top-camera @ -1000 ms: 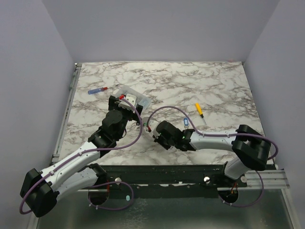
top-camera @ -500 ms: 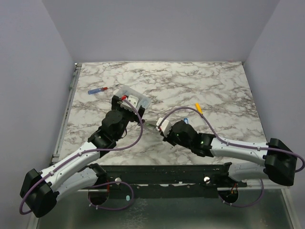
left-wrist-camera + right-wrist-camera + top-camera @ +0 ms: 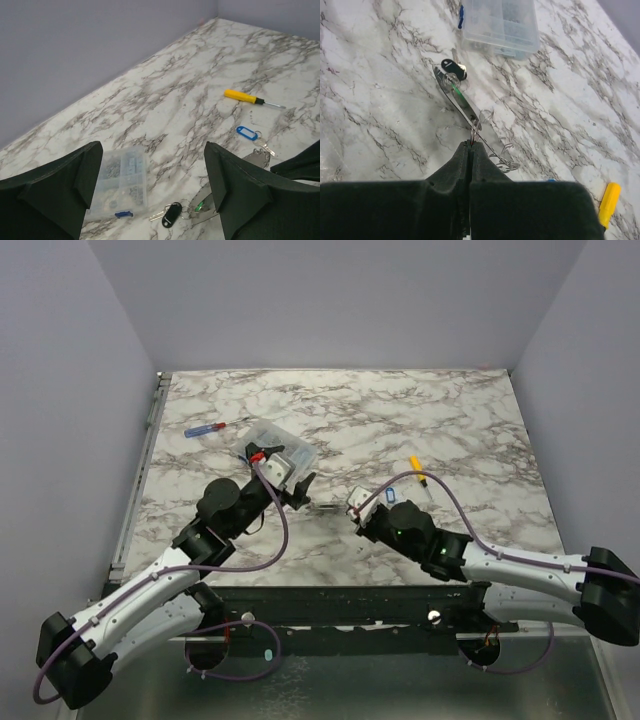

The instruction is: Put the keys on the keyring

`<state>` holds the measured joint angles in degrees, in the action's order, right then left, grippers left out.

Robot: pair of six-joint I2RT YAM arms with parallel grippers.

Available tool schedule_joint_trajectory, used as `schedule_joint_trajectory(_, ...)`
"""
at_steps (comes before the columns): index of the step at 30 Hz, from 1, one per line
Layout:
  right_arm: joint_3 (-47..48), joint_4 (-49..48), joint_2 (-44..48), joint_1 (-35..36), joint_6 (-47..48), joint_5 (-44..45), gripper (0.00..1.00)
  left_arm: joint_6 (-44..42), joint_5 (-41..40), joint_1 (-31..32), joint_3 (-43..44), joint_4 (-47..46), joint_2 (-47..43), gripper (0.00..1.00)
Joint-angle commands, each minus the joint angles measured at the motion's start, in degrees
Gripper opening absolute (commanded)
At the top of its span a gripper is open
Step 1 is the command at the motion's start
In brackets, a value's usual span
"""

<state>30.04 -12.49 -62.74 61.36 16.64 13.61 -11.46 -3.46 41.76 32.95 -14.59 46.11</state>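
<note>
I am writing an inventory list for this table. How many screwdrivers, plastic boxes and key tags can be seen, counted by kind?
Screwdrivers: 2, the red-and-blue screwdriver and the yellow screwdriver.
Boxes: 1, the clear compartment box.
Key tags: 3, the blue key tag, the black key tag and the green key tag.
Total: 6.

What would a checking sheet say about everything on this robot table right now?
Surface: marble table, no spills seen.
Job's things: keyring wire in the right gripper; black-headed key and green tag at a silver plate; blue-tagged key apart.
Clutter: clear box, yellow screwdriver, red-and-blue screwdriver.
Grippers: left gripper open, empty; right gripper shut on the keyring.
Cables: purple cables loop over both arms.
Surroundings: plain lilac walls; nothing else seen.
</note>
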Motion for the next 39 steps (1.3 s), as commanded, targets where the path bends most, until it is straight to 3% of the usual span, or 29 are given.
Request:
schedule_joint_trajectory(1, -3.67, -11.36, 5.2, -0.28, 2.43, -1.21, 0.01, -0.82, 10.03, 0.38, -1.85, -3.18, -2.99, 0.88)
schedule_joint_trajectory(14, -9.36, -20.28, 16.82, -0.28, 5.56, -13.19, 0.01, -0.46, 21.74, 0.05, -1.32, -2.66, -8.17, 0.82)
schedule_joint_trajectory(21, -10.18, -23.88, 20.95, -0.28, 4.53, -18.85, 0.01, 1.62, 32.53, -1.44, 0.33, -1.98, -8.69, 0.79)
schedule_joint_trajectory(31, -12.22, -35.09, 22.68, -0.28, -0.99, -21.19, 0.01, 5.19, 46.13, -2.9, 1.76, -3.16, -8.63, 0.63)
schedule_joint_trajectory(39, -12.96, -41.52, 22.35, -0.28, -5.35, -23.91, 0.01, 11.22, 54.74, -3.07, 1.64, -9.87, -4.87, 0.52)
